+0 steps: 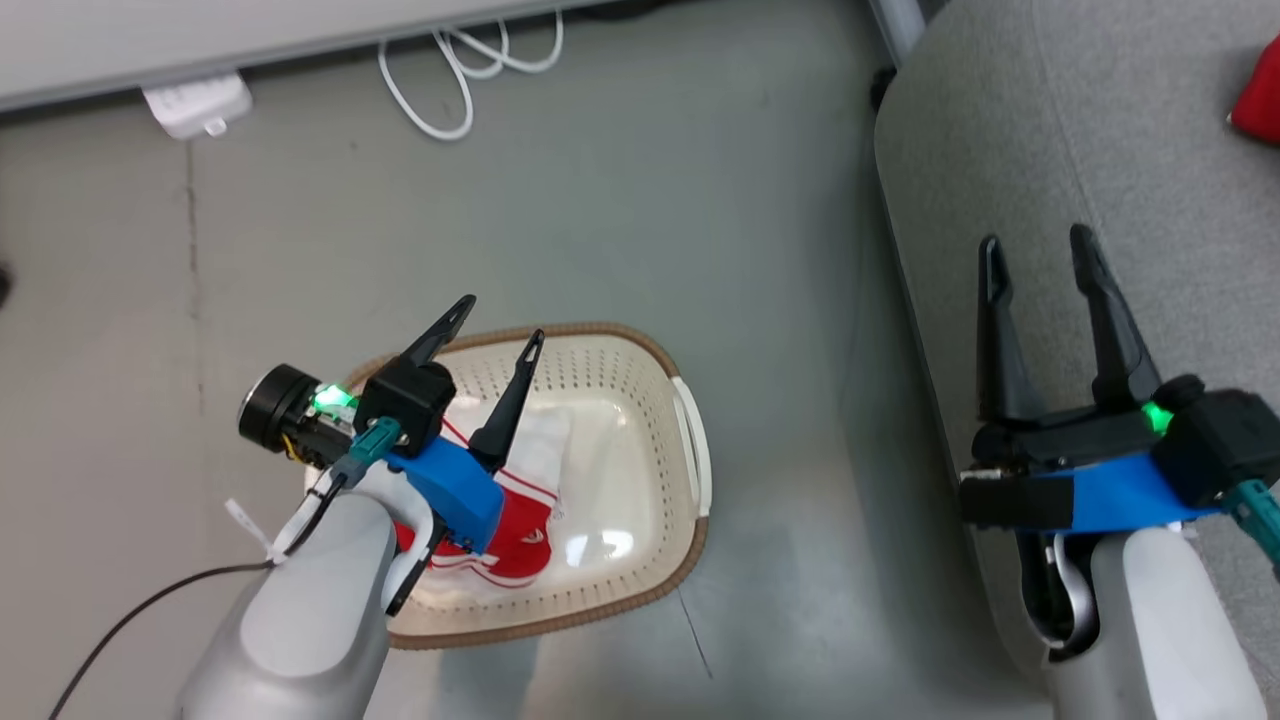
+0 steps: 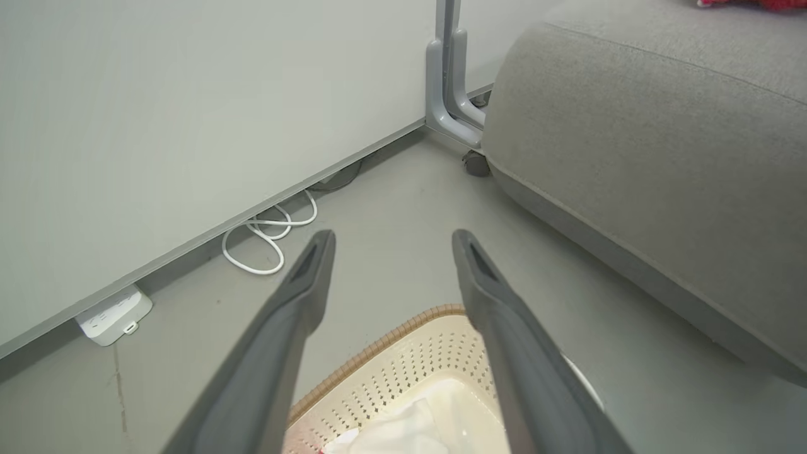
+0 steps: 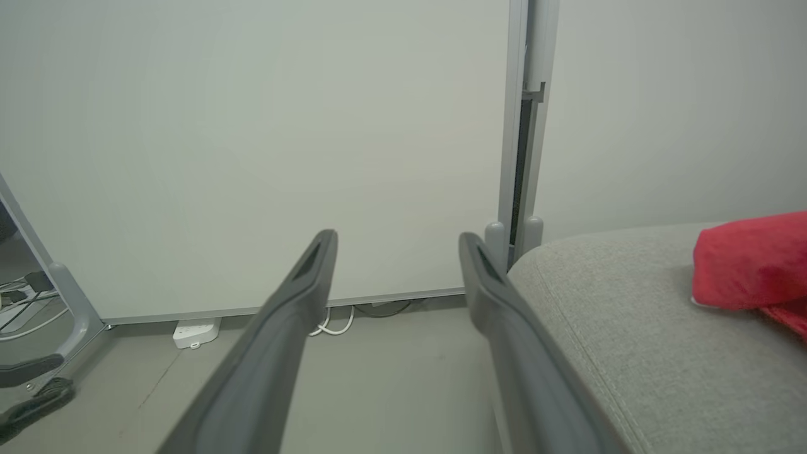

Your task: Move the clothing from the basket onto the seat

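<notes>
The left gripper (image 1: 503, 320), fingers spread and empty, hovers at lower left over the basket (image 1: 630, 390), where the red-and-white garment (image 1: 525, 525) lies. The right gripper (image 1: 1036, 240), likewise parted and empty, sits at lower right above the seat (image 1: 1100, 130). The plain red garment (image 1: 1258, 100) rests on the seat at the upper right edge.

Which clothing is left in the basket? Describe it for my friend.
Left of the big grey seat, a cream basket stands on the floor. Inside lies a crumpled garment, red with white panels and thin stripes, unlike the plain-looking red cloth on the seat.
</notes>
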Robot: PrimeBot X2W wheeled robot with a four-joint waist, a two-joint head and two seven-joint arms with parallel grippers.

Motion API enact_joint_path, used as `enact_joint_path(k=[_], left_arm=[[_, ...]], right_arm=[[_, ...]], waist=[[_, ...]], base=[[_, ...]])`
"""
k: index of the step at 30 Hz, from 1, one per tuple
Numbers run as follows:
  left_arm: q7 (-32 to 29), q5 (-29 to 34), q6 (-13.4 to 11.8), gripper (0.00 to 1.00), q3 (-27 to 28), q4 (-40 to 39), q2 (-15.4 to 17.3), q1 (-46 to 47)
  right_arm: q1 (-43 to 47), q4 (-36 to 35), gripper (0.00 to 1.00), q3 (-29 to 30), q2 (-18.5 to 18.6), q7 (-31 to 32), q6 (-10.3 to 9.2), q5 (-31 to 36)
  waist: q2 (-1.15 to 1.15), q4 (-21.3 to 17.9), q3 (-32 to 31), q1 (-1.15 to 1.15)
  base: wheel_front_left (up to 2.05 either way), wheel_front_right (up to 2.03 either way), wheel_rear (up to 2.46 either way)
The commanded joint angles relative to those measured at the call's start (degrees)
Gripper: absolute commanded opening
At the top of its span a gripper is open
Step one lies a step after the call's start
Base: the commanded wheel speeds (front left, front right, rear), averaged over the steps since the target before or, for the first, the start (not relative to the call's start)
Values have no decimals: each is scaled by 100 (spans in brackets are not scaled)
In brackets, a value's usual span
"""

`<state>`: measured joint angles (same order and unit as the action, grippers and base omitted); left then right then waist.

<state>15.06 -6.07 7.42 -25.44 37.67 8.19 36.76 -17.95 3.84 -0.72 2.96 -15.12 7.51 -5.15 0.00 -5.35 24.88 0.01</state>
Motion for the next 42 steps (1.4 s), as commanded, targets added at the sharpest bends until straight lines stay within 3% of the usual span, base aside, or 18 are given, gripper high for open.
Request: enact_joint_path(k=[1, 12, 26, 33, 42], left_arm=[[16, -23, 7, 100, -80, 80, 57, 133], [17, 71, 2, 100, -1185, 1463, 298, 1074], [-89, 51, 2, 100, -2691, 3062, 236, 1835], [-301, 99, 3, 100, -3380, 3402, 330, 2057], [-727, 294, -71, 100, -3737, 3566, 574, 2471]], right_arm=[[-138, -38, 100, 10, -14, -5, -4, 9], [-870, -282, 100, -90, -14, -5, -4, -37], [-1249, -427, 100, -107, -14, -5, -4, -106], [-1360, -484, 100, -127, -14, -5, -5, -128], [-1482, -574, 100, -93, -13, -5, -4, -160]], waist=[[0, -146, 385, -1], [0, -397, 1511, -1], [0, -549, 2393, -1], [0, -600, 2717, -1], [0, -631, 3153, -1]], base=[[0, 0, 0], [0, 0, 0], [0, 0, 0], [0, 0, 0], [0, 0, 0]])
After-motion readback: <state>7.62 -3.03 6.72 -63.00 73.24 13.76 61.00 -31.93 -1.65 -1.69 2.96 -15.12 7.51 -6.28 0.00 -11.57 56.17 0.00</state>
